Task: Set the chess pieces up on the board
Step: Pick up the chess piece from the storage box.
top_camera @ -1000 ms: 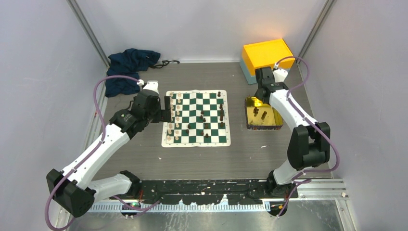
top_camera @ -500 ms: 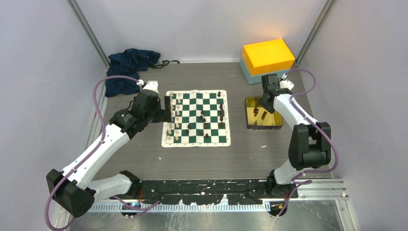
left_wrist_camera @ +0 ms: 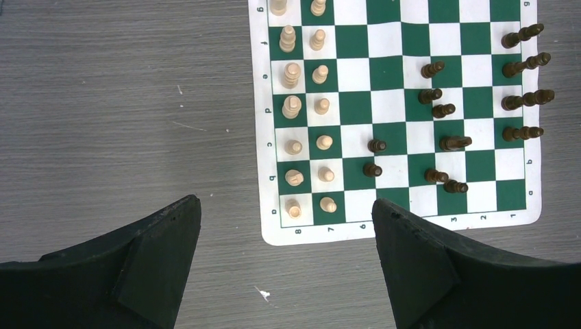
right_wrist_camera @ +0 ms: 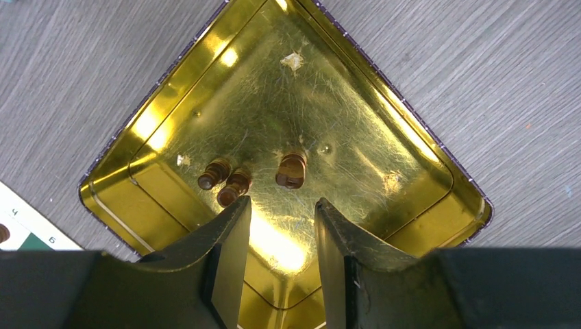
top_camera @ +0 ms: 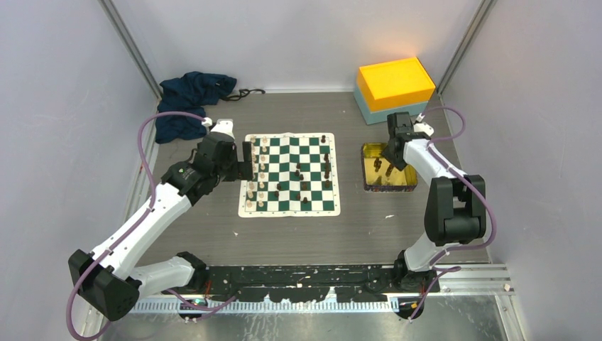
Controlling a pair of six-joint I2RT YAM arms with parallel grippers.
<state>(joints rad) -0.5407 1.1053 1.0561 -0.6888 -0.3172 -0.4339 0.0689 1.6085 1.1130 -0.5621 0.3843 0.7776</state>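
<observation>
Grey table (top_camera: pixel 298 234) — right gripper (right_wrist_camera: pixel 282 205) partly open above gold tray (right_wrist_camera: pixel 342 103), three dark chess pieces (right_wrist_camera: pixel 291 170) inside; left gripper (left_wrist_camera: pixel 286 205) spread, empty — beside board (left_wrist_camera: pixel 356 75).

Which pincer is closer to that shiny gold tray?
Right. The right pincer hangs open directly over the gold tray; the left pincer sits at the far side of the board, well away from it.

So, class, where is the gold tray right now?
In the top view the gold tray sits right of the board, just below the orange and teal box, under the right claw.
</observation>
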